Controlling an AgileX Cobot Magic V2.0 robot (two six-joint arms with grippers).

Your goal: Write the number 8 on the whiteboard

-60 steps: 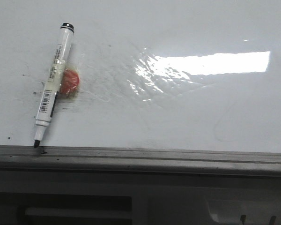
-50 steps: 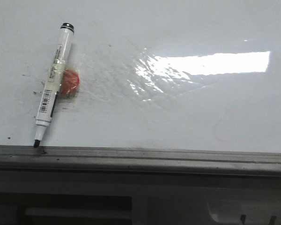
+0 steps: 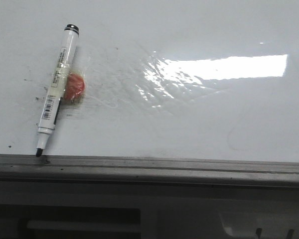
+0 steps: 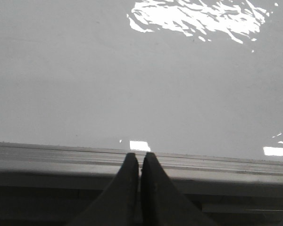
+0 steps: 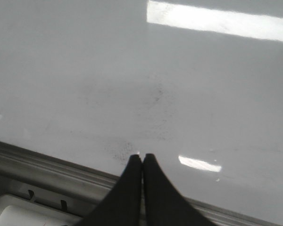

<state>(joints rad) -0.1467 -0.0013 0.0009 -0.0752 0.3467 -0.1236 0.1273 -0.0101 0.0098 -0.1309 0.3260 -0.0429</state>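
Observation:
The whiteboard point(image 3: 189, 119) is glossy white with grey smears and small black specks. No number 8 shows on it in any view. A white marker point(image 3: 56, 94) with a black cap end and a black tip lies on the board at the left, tip at the grey edge rail point(image 3: 149, 167). An orange-red blob point(image 3: 74, 86) sits beside its barrel. My left gripper point(image 4: 140, 155) is shut and empty over the rail point(image 4: 61, 157). My right gripper point(image 5: 142, 157) is shut and empty over the board's near edge point(image 5: 47, 165). Neither gripper shows in the front view.
A bright light reflection point(image 3: 224, 67) lies on the board's right half. Below the rail is a grey frame with a dark slot point(image 3: 79, 221). A white part point(image 5: 19, 214) sits below the rail in the right wrist view.

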